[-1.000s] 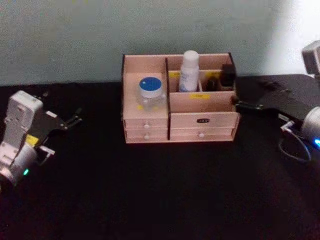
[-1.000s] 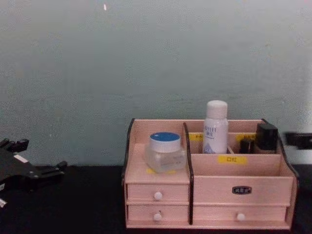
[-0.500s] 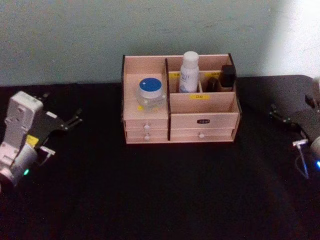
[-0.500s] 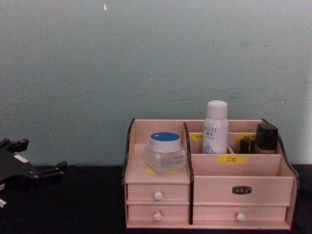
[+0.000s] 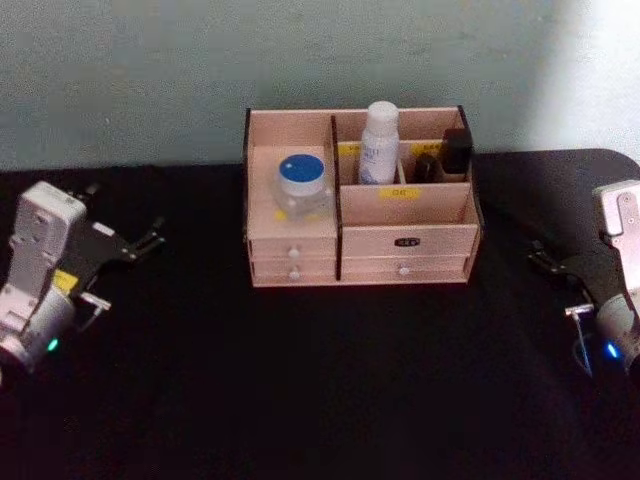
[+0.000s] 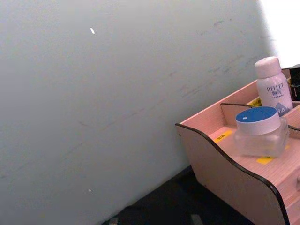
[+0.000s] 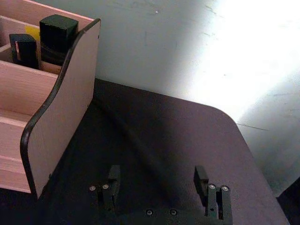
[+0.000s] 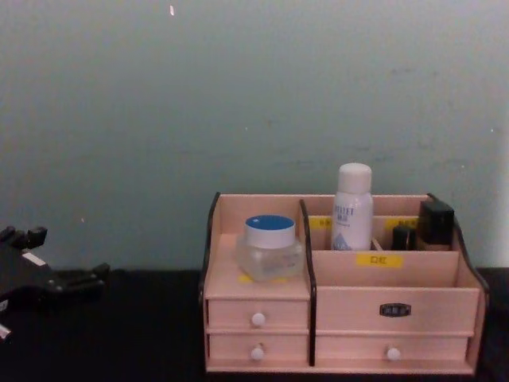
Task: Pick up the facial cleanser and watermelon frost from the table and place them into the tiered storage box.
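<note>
The tiered storage box [image 5: 405, 207] [image 8: 382, 290] stands at the back middle of the black table. The facial cleanser [image 5: 379, 140] [image 8: 352, 208] [image 6: 272, 86] stands upright in its rear middle compartment. On the left tier sits the watermelon frost [image 5: 301, 185] [image 8: 270, 247] [image 6: 260, 131], upright on a yellow label. My left gripper [image 5: 128, 225] [image 8: 67, 255] rests far left of the box, open and holding nothing. Well to the box's right, my right gripper [image 5: 548, 265] [image 7: 157, 180] is low over the table, open and holding nothing.
Small black bottles [image 5: 456, 150] [image 8: 435, 224] [image 7: 56, 37] fill the box's rear right compartments. A pale wall runs right behind the box. The table's rounded right corner [image 7: 225, 117] lies beyond the right gripper. Bare black tabletop [image 5: 330, 380] stretches in front of the box.
My right arm has pulled back from the box's right side to the right edge of the table. The left arm, the box, the bottle and the jar have not moved.
</note>
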`<state>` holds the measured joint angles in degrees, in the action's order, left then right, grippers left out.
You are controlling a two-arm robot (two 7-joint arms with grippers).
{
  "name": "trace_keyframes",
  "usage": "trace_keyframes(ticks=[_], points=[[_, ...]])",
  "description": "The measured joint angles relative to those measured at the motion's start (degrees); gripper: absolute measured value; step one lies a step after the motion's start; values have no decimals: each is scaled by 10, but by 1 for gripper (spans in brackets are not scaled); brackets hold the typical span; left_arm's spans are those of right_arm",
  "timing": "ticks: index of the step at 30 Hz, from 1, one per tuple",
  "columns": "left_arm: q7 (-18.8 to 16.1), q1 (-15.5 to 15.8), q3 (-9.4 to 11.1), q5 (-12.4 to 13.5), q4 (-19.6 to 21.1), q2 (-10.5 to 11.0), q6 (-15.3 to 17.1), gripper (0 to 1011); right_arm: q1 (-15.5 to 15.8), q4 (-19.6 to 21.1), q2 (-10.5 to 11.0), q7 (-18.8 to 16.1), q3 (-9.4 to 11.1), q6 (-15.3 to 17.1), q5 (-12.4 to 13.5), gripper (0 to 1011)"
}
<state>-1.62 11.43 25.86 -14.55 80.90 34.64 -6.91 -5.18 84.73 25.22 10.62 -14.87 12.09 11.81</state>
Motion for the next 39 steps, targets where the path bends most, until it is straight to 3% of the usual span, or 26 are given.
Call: trace_keyframes(ticks=[39], points=[[0, 0, 0, 0, 0, 0, 0, 1001, 1, 5, 3, 3, -3, -1, -4, 1003]])
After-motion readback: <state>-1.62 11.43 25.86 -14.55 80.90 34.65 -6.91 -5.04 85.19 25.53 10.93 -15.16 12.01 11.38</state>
